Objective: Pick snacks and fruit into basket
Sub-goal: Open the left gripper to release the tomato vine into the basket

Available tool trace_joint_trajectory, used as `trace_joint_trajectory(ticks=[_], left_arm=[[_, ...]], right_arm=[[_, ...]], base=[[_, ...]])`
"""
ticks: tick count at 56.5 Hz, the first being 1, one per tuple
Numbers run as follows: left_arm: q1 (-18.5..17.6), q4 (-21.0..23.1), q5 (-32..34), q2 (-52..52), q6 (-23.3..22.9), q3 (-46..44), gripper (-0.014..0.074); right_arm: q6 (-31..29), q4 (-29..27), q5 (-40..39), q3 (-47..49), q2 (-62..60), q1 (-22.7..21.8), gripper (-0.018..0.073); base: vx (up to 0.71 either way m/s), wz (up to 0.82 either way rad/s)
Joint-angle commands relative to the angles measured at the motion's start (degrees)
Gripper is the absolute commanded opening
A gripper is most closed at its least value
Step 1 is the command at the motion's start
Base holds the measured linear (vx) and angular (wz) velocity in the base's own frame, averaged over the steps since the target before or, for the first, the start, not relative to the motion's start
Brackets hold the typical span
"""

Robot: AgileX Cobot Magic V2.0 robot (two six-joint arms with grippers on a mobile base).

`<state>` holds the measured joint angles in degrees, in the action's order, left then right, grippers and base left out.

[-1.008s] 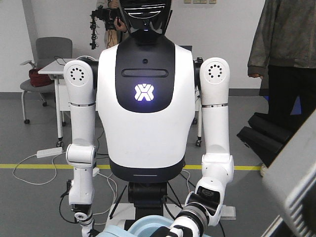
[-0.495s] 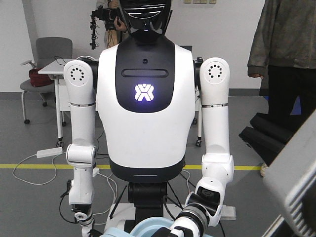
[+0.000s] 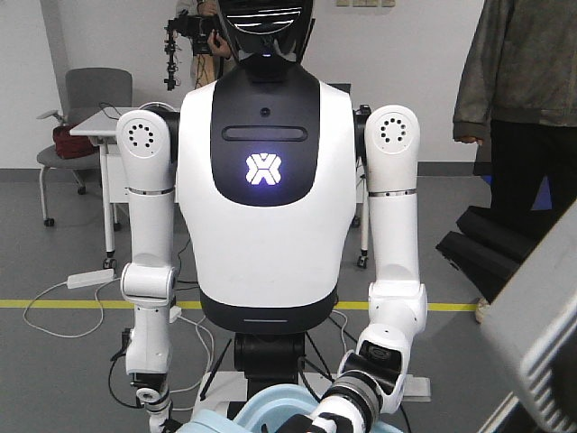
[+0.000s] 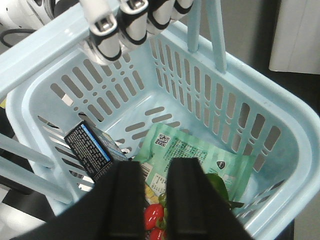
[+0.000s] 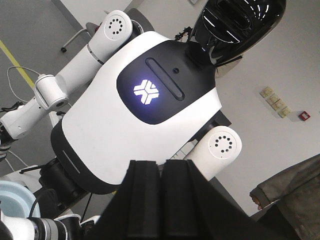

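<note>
In the left wrist view the light blue basket (image 4: 260,90) lies below my left gripper (image 4: 156,167), whose fingers stand apart with nothing between them. Inside the basket lie the black-and-blue cookie box (image 4: 90,150), the mint-green pouch (image 4: 200,150) and the glossy red fruit (image 4: 152,215), which shows through the gap between the fingers. Beside the pouch sits a dark green piece (image 4: 218,182); I cannot tell what it is. My right gripper (image 5: 162,167) is shut on nothing and points up at a humanoid robot. Only the basket's rim (image 3: 270,401) shows in the front view.
A white humanoid robot (image 3: 261,180) stands right in front. Its black-and-white fingers (image 4: 125,25) are at the basket's far rim. A person (image 3: 523,90) stands at the right. A chair (image 3: 90,99) and a small table (image 3: 108,131) are at the back left. Cables lie on the floor.
The basket's rim shows a little higher at the bottom of the front view. The humanoid's body has not moved.
</note>
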<state>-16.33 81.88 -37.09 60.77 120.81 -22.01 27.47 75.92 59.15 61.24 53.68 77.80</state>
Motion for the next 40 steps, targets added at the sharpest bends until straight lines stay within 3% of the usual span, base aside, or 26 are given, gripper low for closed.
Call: trace_joint_trajectory(ticks=[1,13,23,34,40], left_arm=[[-0.3,3.2,-1.7,-2.0,-1.9,-2.0,-0.0013],[-0.3,2.6,11.0,-10.0,-19.1,-4.1,-0.0002],[-0.3,-0.2,19.3,-17.1,-28.6,-11.1,0.0002],[-0.3,-10.3,28.9,-24.4,-43.3,-15.0,0.0002],[-0.3,-18.8,28.7,-27.5,-53.7,-15.0,0.0002]], right_arm=[[0.0,4.6,-1.1,2.0,-0.7,-0.3,-0.0009],[2.5,2.4,-0.6,2.0,-2.0,-0.3,-0.0009],[4.0,-4.2,-1.3,2.0,-5.9,-0.3,-0.0009],[7.6,-10.5,3.3,2.0,-14.6,-0.3,-0.0009],[7.9,-13.1,7.7,2.0,-19.4,-0.3,-0.0009]], base=[[0.0,0.0],[0.0,0.0],[0.0,0.0],[0.0,0.0],[0.0,0.0]])
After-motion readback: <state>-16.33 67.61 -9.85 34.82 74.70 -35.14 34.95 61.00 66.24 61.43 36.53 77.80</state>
